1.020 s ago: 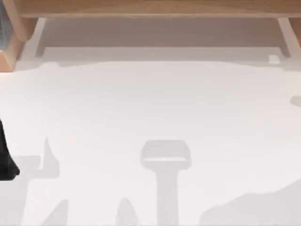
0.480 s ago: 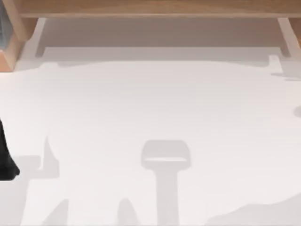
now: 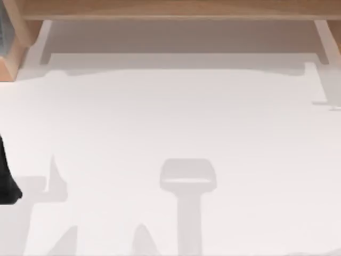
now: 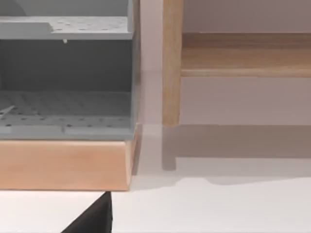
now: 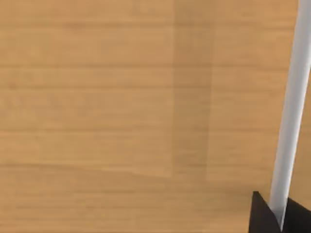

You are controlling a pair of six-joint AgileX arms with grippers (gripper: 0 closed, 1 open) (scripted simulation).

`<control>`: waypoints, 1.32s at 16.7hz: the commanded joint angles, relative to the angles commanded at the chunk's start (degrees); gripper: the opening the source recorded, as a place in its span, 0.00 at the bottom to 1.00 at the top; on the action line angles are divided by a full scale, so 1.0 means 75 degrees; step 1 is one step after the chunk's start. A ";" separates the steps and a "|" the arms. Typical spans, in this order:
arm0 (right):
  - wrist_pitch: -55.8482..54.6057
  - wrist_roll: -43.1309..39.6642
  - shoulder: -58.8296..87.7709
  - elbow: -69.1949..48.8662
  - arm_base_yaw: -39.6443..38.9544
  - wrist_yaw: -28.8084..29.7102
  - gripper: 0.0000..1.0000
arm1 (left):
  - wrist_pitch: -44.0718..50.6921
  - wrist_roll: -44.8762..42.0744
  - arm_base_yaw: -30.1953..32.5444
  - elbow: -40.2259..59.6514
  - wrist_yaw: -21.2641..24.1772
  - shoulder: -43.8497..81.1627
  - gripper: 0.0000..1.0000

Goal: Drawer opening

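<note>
In the right wrist view, the drawer's light wooden front [image 5: 121,116] is very near. A pale straight handle bar [image 5: 291,107] runs along it. My right gripper [image 5: 281,219] is at the bar's near end, with a dark finger [image 5: 262,216] against each side, shut on it. My left arm [image 3: 6,178] is parked at the left edge of the table. A dark part of my left gripper [image 4: 95,218] sits low in the left wrist view, away from the drawer.
A wooden frame [image 3: 170,9] runs along the far edge of the white table [image 3: 170,122]. At the far left a grey perforated shelf unit [image 4: 68,107] rests on a wooden base [image 4: 63,165], beside a wooden post [image 4: 171,63].
The large shadow at the table's bottom right has slid almost out of the top view. The small shadow at the right edge has moved down, away from the frame. The left arm stayed still.
</note>
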State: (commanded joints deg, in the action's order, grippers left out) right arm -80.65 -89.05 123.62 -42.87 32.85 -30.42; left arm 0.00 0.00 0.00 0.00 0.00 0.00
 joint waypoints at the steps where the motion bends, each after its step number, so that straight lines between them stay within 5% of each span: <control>1: -0.0120 0.0004 -0.0082 0.0196 0.0065 -0.0083 0.00 | 0.0000 0.0000 0.0000 0.0000 0.0000 0.0000 1.00; 20: -0.1317 0.0023 -0.0729 0.2005 0.1060 -0.1099 0.00 | 0.0000 0.0000 0.0000 0.0000 0.0000 0.0000 1.00; 22: -0.1317 0.0023 -0.0729 0.2005 0.1060 -0.1099 0.15 | 0.0000 0.0000 0.0000 0.0000 0.0000 0.0000 1.00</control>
State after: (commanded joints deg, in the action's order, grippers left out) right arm -90.52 -88.88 118.16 -27.83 40.80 -38.67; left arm 0.00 0.00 0.00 0.00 0.00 0.00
